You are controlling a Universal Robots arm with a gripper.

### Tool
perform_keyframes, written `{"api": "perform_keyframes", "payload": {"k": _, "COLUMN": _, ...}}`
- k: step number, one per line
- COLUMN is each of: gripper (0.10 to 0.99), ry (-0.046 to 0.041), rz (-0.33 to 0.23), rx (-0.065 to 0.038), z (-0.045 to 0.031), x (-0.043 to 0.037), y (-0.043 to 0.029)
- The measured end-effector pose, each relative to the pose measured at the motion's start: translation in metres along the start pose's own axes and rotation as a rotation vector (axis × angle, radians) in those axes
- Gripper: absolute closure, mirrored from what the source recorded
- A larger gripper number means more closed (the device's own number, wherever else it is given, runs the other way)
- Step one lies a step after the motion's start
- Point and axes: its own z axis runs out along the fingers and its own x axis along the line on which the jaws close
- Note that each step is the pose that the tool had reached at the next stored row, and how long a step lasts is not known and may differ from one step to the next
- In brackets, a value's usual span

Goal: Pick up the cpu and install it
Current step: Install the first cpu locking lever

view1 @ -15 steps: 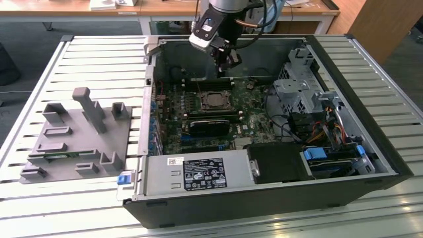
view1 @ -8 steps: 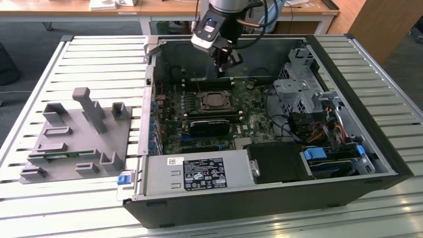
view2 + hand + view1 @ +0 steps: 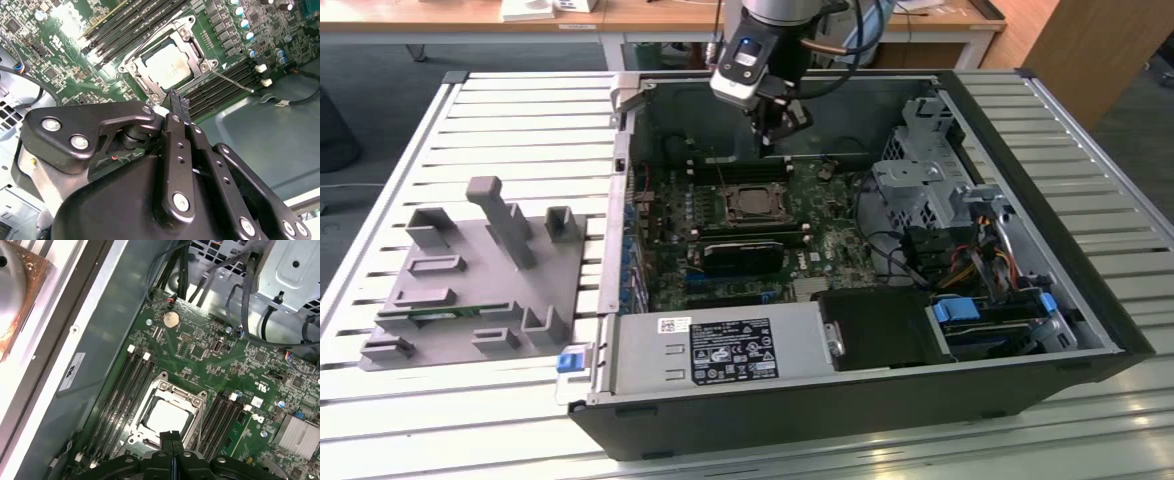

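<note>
cpu (image 3: 167, 418) seated in motherboard socket in both wrist views, gripper (image 3: 171, 436) above, jaws pressed together, empty

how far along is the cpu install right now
The cpu already sits in the motherboard socket, its silver top showing in both wrist views, so placement looks done. The end effector hangs just above the socket's edge with its fingertips pressed together and nothing between them. The socket's thin retention lever sticks out to the side, so latching looks not yet done.
</note>
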Motion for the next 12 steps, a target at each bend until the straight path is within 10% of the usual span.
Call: {"api": "perform_keyframes", "payload": {"k": 12, "gripper": 0.98, "ry": -0.0002, "rz": -0.077, "rx": 0.001, "z": 0.0, "x": 0.0, "y": 0.0}}
